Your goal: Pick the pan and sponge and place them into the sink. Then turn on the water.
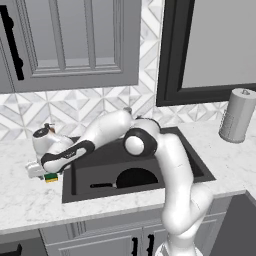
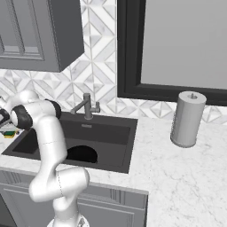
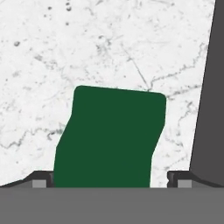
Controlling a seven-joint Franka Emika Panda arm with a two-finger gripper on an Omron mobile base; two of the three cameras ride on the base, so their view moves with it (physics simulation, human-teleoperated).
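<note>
The green sponge [image 3: 113,135] lies flat on the white marble counter, just left of the sink [image 1: 200,165]. My gripper [image 3: 109,181] is lowered over it, open, one fingertip on each side of the sponge and a small gap showing at the right one. In the left base view the hand [image 1: 47,167] hovers right over the sponge [image 1: 51,177] by the sink's left rim. The black pan [image 1: 131,178] rests inside the basin, its handle pointing left. From the right base view the sponge [image 2: 11,132] and pan [image 2: 82,154] both show. No water runs from the grey faucet [image 2: 87,106].
A grey paper towel roll [image 1: 237,115] stands on the counter right of the sink. Grey wall cabinets [image 1: 70,40] hang above the counter, and a dark-framed window [image 2: 177,48] is behind the sink. The sink's dark wall [image 3: 210,100] runs close beside the sponge.
</note>
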